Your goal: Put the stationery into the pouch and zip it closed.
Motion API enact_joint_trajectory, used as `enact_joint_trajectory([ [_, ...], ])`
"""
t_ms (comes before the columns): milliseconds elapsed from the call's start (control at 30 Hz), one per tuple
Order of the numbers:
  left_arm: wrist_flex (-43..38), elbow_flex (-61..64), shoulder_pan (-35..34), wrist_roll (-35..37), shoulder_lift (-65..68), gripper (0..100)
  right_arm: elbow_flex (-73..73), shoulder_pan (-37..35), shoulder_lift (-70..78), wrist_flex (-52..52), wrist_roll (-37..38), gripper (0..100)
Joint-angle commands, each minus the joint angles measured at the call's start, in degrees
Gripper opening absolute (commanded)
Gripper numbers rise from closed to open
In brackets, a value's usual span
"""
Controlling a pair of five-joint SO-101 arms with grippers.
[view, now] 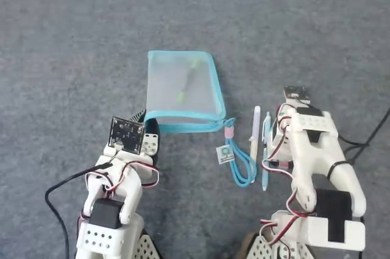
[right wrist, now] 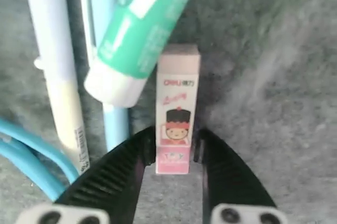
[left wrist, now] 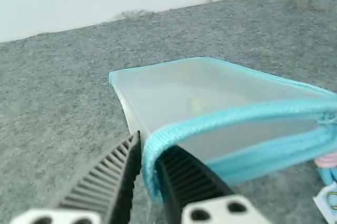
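We take the step in hand to be picking up the pink eraser [right wrist: 178,113]. The right gripper [right wrist: 176,138] sits over its near end with the jaws drawn in narrow. Each pad looks to be touching a long side, so we read it as gripped, though the eraser lies flat on the table [view: 73,58].

The eraser's long axis runs straight out from between the jaws, which is what matters for the next move. A plain lift should bring it up without twisting. The capped end of the green glue stick [right wrist: 142,29] lies just beside it and may be touching, so it could be nudged. Beyond the glue stick lie the blue pen [right wrist: 117,124] and the white pen [right wrist: 55,66].

The pouch [view: 167,82] lies on the far side of those pens and the blue cord [view: 242,164] from the right arm, toward the left arm. Its zip edge faces both arms, and a green item [view: 186,85] is already inside.

The left gripper [left wrist: 149,150] is clamped on the near corner of that blue zip edge, apparently steadying the mouth. The right arm is the nearer to the loose stationery, so we would have it carry the eraser across the pens to the opening. How wide the mouth gapes we cannot tell.
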Motion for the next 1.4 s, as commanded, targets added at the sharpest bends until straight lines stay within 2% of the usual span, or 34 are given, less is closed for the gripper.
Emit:
enact_joint_trajectory([
  [0, -1.32, -0.31, -0.26, -0.18, 0.53, 1, -0.88, 0.40, -5.85, -0.22, 1.76, 0.0],
  [67, -1.32, -0.31, -0.18, -0.18, 0.53, 1, -0.79, 0.40, -9.36, 0.84, 2.99, 2.3],
  [267, -1.41, -0.31, -0.09, -0.18, 0.53, 1, -1.93, -0.13, -21.05, 3.82, 6.86, 0.8],
  [467, -1.67, -0.31, 0.09, -0.18, 0.53, 1, -14.24, -2.51, -29.32, 15.96, 9.05, 0.8],
  [533, -1.67, -0.31, 0.09, -0.18, 0.53, 1, -18.55, -7.25, -29.93, 20.00, 10.29, 0.8],
  [667, -1.67, -0.31, 0.09, -0.18, 0.53, 1, -23.47, -21.67, -29.93, 25.71, 11.08, 0.8],
  [800, -1.67, -0.31, 0.09, -0.18, 0.53, 1, -23.30, -36.62, -29.85, 29.05, 17.05, 0.8],
  [900, -1.67, -0.31, 0.09, -0.18, 0.53, 1, -22.77, -43.30, -29.76, 30.20, 17.76, 0.8],
  [1067, -1.67, -0.31, 0.09, -0.18, 0.44, 1, -22.86, -44.26, -28.79, 29.58, 15.65, 0.8],
  [1233, -1.67, -0.40, 0.44, -0.09, 0.44, 1, -25.93, -44.18, -21.05, 27.91, 15.47, 0.8],
  [1367, -1.32, -0.40, 4.13, -0.09, 0.53, 1, -32.79, -44.18, -13.32, 28.44, 11.43, 0.8],
])
